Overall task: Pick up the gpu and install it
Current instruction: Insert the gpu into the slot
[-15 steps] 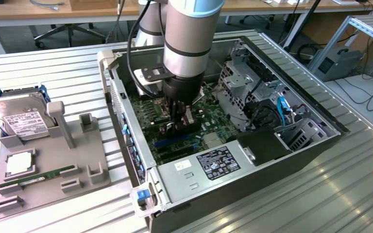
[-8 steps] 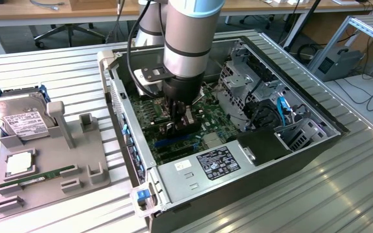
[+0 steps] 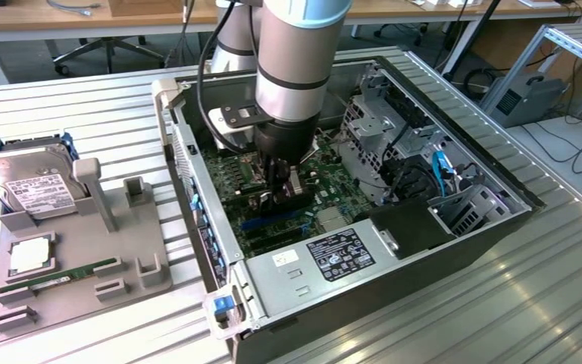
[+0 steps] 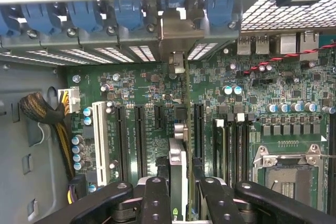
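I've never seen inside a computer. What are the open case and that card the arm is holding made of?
The case looks like sheet metal: grey, dull sheen, folded edges, punched vents. The card, gripped edge-on in the tool, seems to be green circuit board with a shiny silver metal end bracket; its cooler is probably black plastic.

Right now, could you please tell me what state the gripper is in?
Gripper: shut on the gpu, held edge-on above the motherboard inside the case.
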